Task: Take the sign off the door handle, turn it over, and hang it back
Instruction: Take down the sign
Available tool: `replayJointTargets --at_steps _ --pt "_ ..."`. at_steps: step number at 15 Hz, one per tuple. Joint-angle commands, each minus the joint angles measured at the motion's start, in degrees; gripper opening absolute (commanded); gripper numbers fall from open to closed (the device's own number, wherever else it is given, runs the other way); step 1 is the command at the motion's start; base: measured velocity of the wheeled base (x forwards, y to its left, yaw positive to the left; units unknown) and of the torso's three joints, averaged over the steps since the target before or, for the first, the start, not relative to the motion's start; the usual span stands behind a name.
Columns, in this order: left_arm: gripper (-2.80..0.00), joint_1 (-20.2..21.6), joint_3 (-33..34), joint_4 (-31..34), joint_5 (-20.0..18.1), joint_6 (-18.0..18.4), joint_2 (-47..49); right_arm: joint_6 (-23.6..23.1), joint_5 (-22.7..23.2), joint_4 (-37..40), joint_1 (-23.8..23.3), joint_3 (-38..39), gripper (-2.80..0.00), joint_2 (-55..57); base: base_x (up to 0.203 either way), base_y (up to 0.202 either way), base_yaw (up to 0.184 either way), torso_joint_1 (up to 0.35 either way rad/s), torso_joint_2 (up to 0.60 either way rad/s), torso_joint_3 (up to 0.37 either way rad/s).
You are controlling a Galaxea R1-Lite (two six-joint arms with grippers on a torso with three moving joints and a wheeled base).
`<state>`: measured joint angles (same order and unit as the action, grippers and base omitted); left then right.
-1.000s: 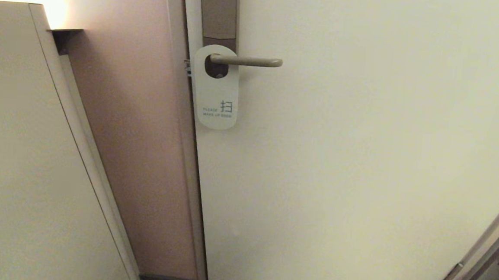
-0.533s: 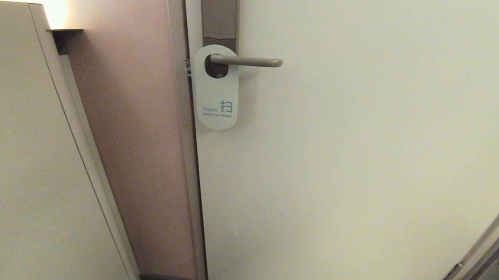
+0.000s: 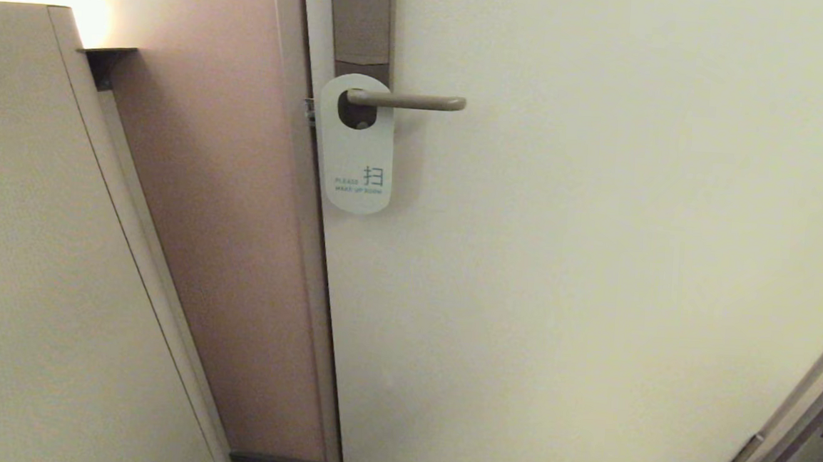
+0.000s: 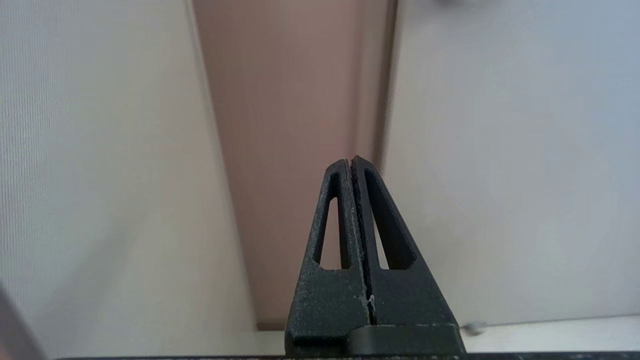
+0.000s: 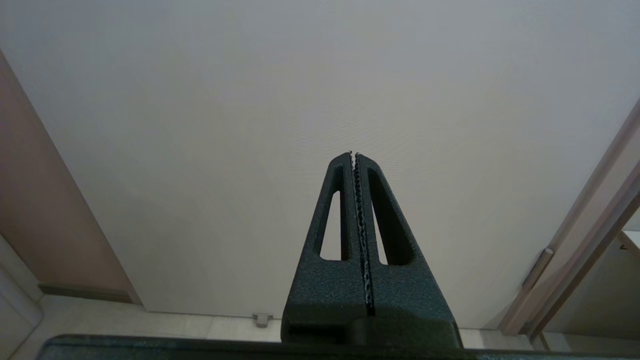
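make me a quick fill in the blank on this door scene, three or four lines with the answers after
1. The sign hangs on the door handle with its ____ face showing.
2. The words on the sign read PLEASE MAKE UP ____.
3. The left gripper has its fingers ____.
4. The right gripper, facing the plain door, holds ____.

Missing words: white; ROOM; shut; nothing

The sign (image 3: 356,145) hangs around the root of the door handle (image 3: 409,101) and covers the lower end of the lock plate (image 3: 359,17), whose top the head view cuts off. The small print under the large character is too fine to read surely — neither arm shows there, and the sign's back face is hidden.
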<state>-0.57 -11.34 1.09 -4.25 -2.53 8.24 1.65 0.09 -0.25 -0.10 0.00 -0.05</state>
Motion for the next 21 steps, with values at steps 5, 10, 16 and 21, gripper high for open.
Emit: replayJointTargets --at_steps 5,10,16,21 --pt "-2.8 -7.16 -7.36 -5.55 0.01 -2.72 19.81 0.02 0.0 -0.01 0.01 0.0 -2.8 0.05 0.0 0.0 0.0 0.0 0.0 0.0" --pt "-2.8 -8.01 -12.1 -19.06 -0.34 -2.94 41.27 0.02 0.0 -0.01 0.01 0.0 -2.8 0.05 0.0 0.0 0.0 0.0 0.0 0.0" --pt "-2.8 -7.97 -21.73 -29.4 -5.51 -3.03 59.36 0.02 0.0 -0.01 0.01 0.0 -2.8 0.05 0.0 0.0 0.0 0.0 0.0 0.0" --pt "-2.8 -7.95 -28.54 -34.92 -12.03 -3.47 70.65 0.02 0.0 -0.01 0.01 0.0 -2.8 0.05 0.0 0.0 0.0 0.0 0.0 0.0"
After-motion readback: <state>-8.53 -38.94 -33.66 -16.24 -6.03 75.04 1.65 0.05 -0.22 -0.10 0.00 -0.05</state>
